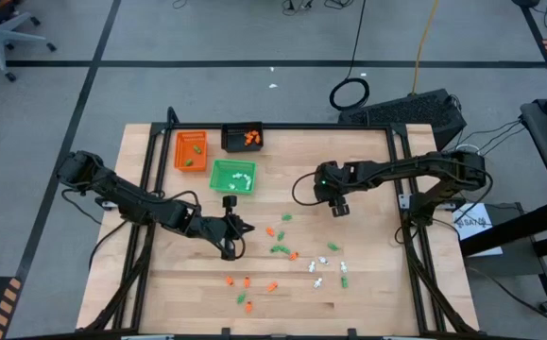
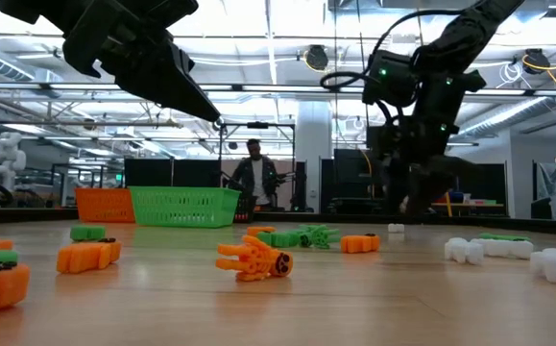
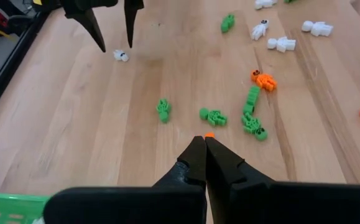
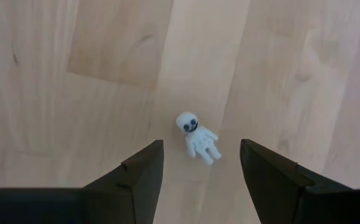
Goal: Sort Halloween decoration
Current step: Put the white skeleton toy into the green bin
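Right wrist view looks straight down on a tiny white skeleton figure (image 4: 197, 138) lying flat on the bare wooden table (image 4: 55, 124). The right gripper (image 4: 201, 163) hangs above it with its two dark fingers spread wide apart, holding nothing. The figure lies between the fingertips, slightly ahead of them, and its long axis runs on a slant across the gap rather than square to it. A straight descent looks likely to bracket it.

From overhead, this right gripper (image 1: 338, 205) is above the table's middle right, at the back of the loose scatter of orange, green and white pieces (image 1: 282, 247) nearer the front edge. The left gripper (image 1: 229, 242) sits left of that scatter with its fingers pressed together and empty. Three small trays, orange (image 1: 191, 150), black (image 1: 242, 138) and green (image 1: 232, 177), stand at the far left.
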Available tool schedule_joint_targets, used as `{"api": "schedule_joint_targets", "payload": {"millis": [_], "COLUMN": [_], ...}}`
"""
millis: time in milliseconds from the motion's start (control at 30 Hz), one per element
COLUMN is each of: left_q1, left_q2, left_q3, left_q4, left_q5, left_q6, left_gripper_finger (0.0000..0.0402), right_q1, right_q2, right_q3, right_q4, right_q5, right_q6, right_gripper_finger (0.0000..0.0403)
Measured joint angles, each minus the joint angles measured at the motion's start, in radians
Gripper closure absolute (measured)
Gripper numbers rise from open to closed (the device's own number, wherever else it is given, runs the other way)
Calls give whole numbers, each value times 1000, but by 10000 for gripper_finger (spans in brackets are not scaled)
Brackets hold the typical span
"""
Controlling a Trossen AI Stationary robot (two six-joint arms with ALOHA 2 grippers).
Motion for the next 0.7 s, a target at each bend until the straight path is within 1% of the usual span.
{"api": "schedule_joint_targets", "payload": {"millis": [267, 567, 700], "left_q1": [0, 0, 0], "left_q2": [0, 0, 0], "left_q3": [0, 1, 1], "left_q4": [0, 1, 1], "left_q5": [1, 1, 1], "left_q6": [0, -5, -5], "left_gripper_finger": [401, 401, 401], "right_q1": [0, 0, 0], "right_q2": [0, 0, 0], "right_q3": [-22, -24, -24], "right_q4": [37, 44, 54], "right_q5": [-27, -26, -25], "right_q6": [27, 47, 54], "right_gripper_finger": [208, 259, 269]}}
